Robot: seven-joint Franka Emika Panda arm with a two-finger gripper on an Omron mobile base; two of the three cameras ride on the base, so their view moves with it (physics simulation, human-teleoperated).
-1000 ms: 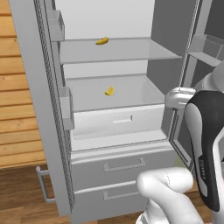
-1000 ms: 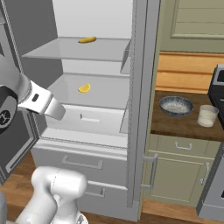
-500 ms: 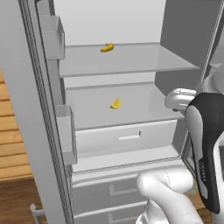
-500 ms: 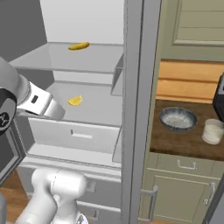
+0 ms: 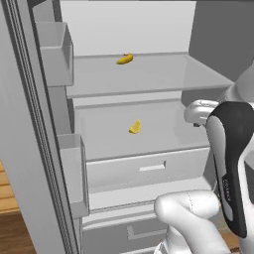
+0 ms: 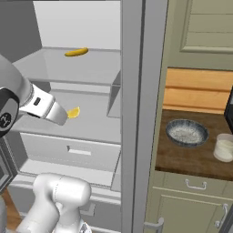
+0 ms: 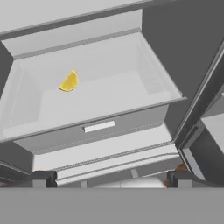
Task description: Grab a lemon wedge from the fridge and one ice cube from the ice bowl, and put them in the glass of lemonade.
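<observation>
End effector (image 7: 109, 178): jaws spread wide, nothing between them, facing the open fridge (image 5: 149, 79).
Lemon wedge (image 7: 69, 82): lies in the pale fridge compartment below the glass shelf, well apart from the fingertips (image 7: 41, 178).
Banana (image 5: 125, 59): on the shelf above.
Ice bowl (image 6: 186, 132): on the wooden surface (image 6: 182, 157), beside the glass of lemonade (image 6: 224, 147).
</observation>
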